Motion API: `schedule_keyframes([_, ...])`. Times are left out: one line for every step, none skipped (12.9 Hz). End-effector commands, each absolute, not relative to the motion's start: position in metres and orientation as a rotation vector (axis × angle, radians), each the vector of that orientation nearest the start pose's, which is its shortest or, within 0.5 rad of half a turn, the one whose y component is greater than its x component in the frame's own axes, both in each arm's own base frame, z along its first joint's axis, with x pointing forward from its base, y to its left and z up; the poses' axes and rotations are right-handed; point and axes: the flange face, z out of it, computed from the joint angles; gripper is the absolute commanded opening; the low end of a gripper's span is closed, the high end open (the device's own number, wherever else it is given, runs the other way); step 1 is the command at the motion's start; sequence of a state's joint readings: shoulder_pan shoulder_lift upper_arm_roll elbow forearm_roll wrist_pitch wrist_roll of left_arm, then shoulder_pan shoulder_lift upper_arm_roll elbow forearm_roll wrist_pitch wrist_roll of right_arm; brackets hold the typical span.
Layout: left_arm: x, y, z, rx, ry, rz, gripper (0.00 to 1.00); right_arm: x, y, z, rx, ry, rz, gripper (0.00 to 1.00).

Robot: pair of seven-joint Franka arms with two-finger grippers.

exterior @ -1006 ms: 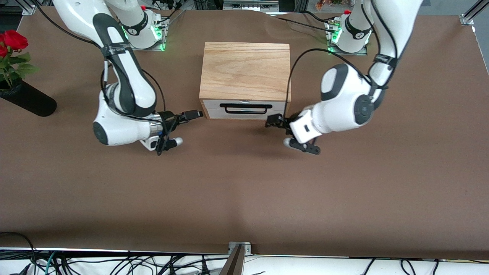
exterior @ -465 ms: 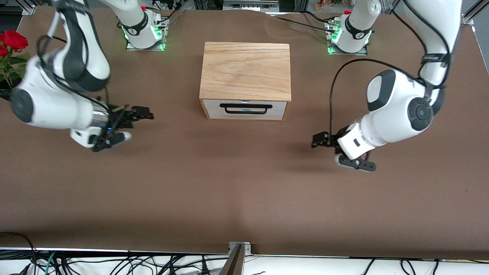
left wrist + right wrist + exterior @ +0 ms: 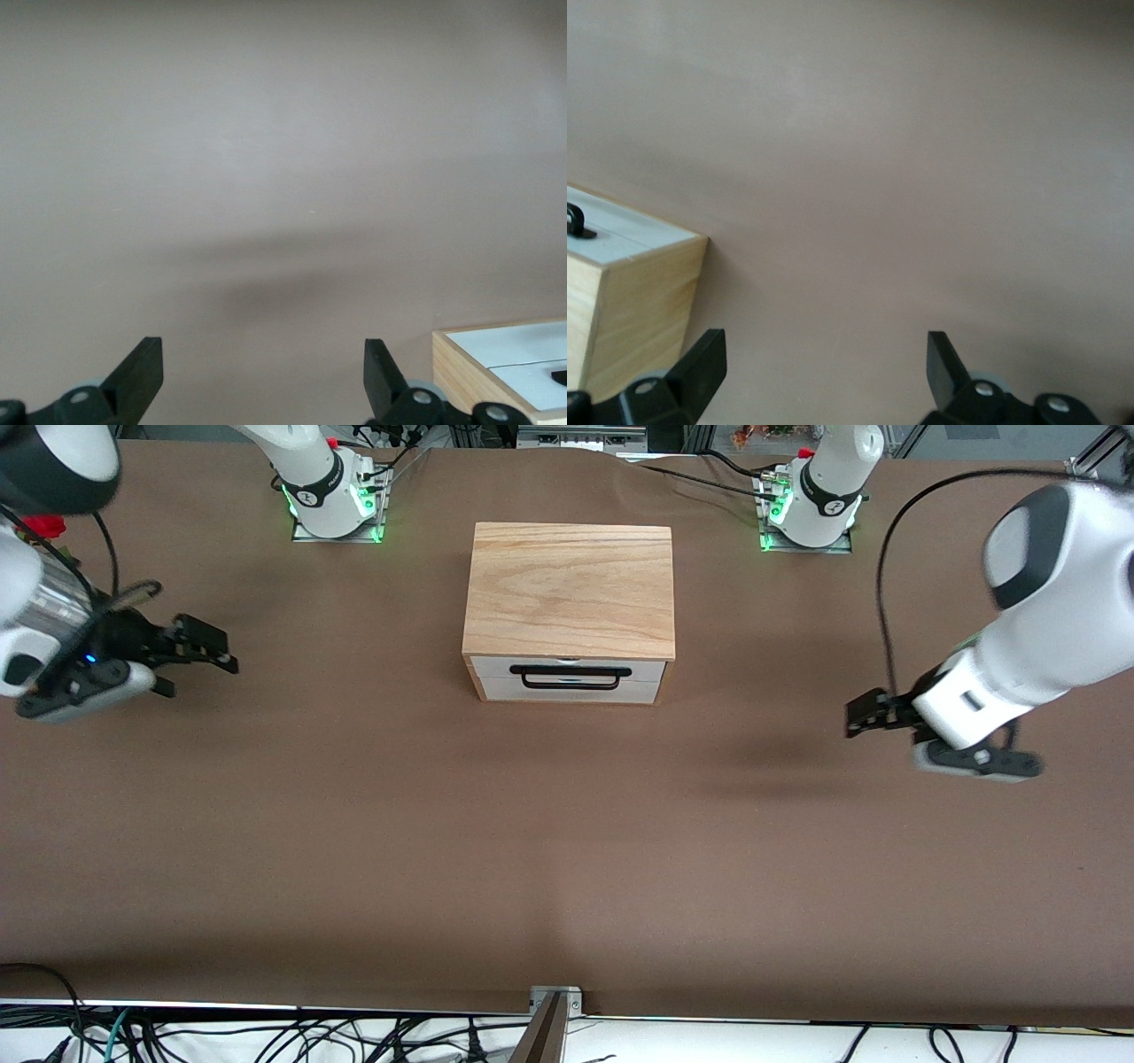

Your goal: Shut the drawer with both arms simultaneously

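Both arms have swung away from the drawer (image 3: pixel 567 680), which sits flush in its box (image 3: pixel 569 592) mid-counter (image 3: pixel 567 850): closing looks done. Left gripper (image 3: pixel 262 376) and right gripper (image 3: pixel 826 372) hover spread, empty, over opposite counter ends.

One wooden box (image 3: pixel 568 589), one drawer (image 3: pixel 569 679), two arms, two grippers

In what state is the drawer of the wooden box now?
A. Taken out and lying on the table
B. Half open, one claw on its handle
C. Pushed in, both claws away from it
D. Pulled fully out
C: the drawer sits flush in the wooden box, with the left claw and right claw open over bare table toward the ends.
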State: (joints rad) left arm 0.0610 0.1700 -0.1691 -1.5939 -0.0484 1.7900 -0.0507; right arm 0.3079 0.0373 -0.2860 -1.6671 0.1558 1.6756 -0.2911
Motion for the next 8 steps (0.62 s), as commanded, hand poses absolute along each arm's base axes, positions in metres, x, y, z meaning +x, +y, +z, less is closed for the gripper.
schedule_keyframes([0.586, -0.062, 0.575, -3.179, 0.075, -0.094, 1.00, 0.556, 0.019, 0.591, -3.045, -0.429, 0.035, 1.00])
schedule_keyframes([0.579, -0.062, 0.581, -3.171, 0.070, -0.070, 1.00, 0.555, 0.017, 0.594, -3.053, -0.421, 0.030, 1.00])
schedule_keyframes([0.577, -0.052, 0.581, -3.170, 0.046, -0.048, 1.00, 0.555, 0.015, 0.594, -3.061, -0.418, 0.029, 1.00])
schedule_keyframes([0.576, -0.044, 0.582, -3.170, 0.032, -0.034, 1.00, 0.556, 0.011, 0.593, -3.063, -0.409, 0.029, 1.00])
schedule_keyframes([0.574, -0.035, 0.581, -3.163, 0.011, 0.001, 1.00, 0.555, 0.010, 0.593, -3.064, -0.407, 0.031, 1.00])
schedule_keyframes([0.571, -0.035, 0.581, -3.148, 0.021, 0.032, 1.00, 0.555, 0.010, 0.594, -3.064, -0.407, 0.029, 1.00])
schedule_keyframes([0.570, -0.037, 0.582, -3.112, 0.037, 0.040, 1.00, 0.555, 0.010, 0.594, -3.065, -0.405, 0.029, 1.00])
schedule_keyframes([0.569, -0.037, 0.584, -3.105, 0.040, 0.037, 1.00, 0.554, 0.009, 0.594, -3.064, -0.402, 0.029, 1.00])
